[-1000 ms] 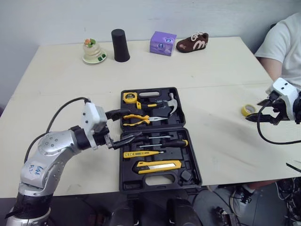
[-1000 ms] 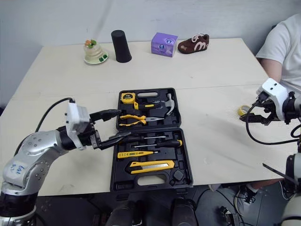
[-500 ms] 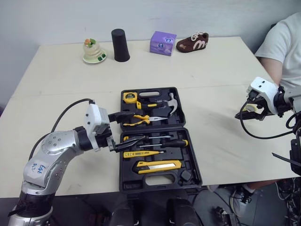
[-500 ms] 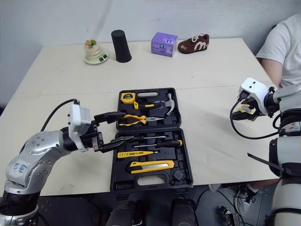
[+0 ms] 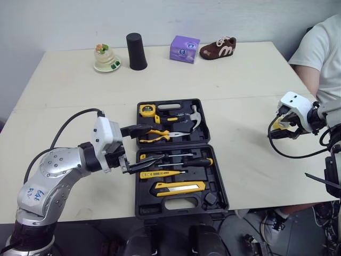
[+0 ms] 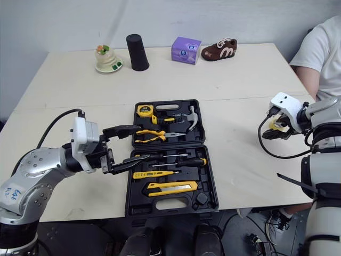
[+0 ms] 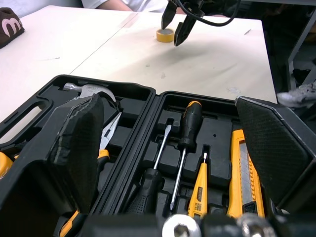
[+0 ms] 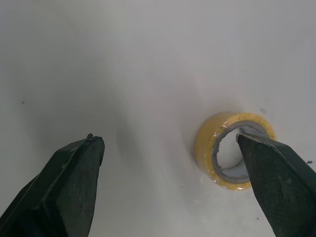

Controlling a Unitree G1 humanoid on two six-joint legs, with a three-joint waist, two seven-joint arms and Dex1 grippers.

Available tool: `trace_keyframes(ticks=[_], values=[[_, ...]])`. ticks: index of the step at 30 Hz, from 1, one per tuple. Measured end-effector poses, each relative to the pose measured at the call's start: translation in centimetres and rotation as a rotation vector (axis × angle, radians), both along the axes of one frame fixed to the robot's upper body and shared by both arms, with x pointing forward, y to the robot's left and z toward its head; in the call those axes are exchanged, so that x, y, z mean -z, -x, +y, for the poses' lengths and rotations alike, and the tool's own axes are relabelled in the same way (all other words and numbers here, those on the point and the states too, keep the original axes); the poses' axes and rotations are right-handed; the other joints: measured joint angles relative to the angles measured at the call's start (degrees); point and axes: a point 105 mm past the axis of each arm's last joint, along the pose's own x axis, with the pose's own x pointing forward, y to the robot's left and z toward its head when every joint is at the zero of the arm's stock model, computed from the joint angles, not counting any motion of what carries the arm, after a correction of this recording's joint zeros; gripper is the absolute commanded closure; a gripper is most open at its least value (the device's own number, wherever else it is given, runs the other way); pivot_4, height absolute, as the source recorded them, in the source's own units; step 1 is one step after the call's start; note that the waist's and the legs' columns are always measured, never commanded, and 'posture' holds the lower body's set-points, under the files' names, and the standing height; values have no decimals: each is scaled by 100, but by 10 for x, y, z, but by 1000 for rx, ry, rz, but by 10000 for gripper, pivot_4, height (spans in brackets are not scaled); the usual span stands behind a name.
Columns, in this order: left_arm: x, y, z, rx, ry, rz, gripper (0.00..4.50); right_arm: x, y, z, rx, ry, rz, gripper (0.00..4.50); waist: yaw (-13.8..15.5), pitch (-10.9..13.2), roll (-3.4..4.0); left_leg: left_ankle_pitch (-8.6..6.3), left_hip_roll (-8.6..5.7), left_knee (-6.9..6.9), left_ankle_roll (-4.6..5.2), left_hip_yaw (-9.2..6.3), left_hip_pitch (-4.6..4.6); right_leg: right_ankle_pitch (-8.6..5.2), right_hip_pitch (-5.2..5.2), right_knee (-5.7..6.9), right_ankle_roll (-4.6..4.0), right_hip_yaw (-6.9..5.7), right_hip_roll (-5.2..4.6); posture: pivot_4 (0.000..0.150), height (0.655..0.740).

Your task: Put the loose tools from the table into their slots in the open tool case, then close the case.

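Note:
The open black tool case (image 5: 176,144) lies mid-table with a tape measure (image 5: 147,110), pliers (image 5: 160,135), a hammer (image 5: 193,117), screwdrivers (image 7: 187,123) and a yellow utility knife (image 5: 180,188) in its slots. My left gripper (image 5: 153,141) hovers open over the case's left edge with nothing between its fingers. A yellow tape roll (image 8: 232,150) lies loose on the table at the right. My right gripper (image 8: 167,139) is open just above it, one finger over the roll's hole. From the left wrist view the right gripper (image 7: 172,34) stands over the tape roll (image 7: 164,34).
Along the far edge stand a small dish (image 5: 106,58), a black cup (image 5: 136,51), a purple box (image 5: 184,48) and a brown shoe (image 5: 218,48). A person in a white shirt (image 5: 322,53) sits at the right, close to my right arm.
My right gripper has moved left from beside the tape roll to over it. The left gripper has barely shifted by the case.

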Motion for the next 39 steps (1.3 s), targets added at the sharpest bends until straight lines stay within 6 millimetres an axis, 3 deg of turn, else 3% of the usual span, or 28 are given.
trace_keyframes(ticks=[11,14,15,22,29,36,39], values=[[-1,4,2,-7,-39,-5,575,6,-3,1,94,-70,-2,0,-1,0,0,0,0,3,0,0,0,0,0,4,0,1,1,1500,7400],[-1,3,4,-14,-45,-2,0,11,-2,2,137,-108,17,9646,-1,0,0,0,0,3,0,0,0,0,0,4,0,1,1,1500,7400],[-1,3,4,-14,-45,0,0,11,-2,2,145,-112,20,10815,-1,0,0,0,0,3,0,0,0,0,0,4,0,1,1,1500,7400],[1,5,4,-14,-48,3,0,11,-3,1,189,-150,2,43983,-1,0,0,0,0,5,0,0,0,0,0,6,0,1,1,1500,7400],[-1,8,1,-13,-53,-8,0,6,-1,12,4,-93,27,44599,-4,0,1,0,0,4,0,1,0,0,-1,6,0,2,3,1500,7400],[-8,6,7,-38,-31,-26,0,-19,18,37,-336,-96,138,44599,-1,0,1,0,0,6,0,0,1,0,0,8,0,2,2,1500,7400],[-7,7,6,-27,-34,-22,0,-23,22,37,-394,-38,124,44599,13,0,0,-1,2,7,-1,-8,0,0,2,7,0,1,1,1500,7400]])
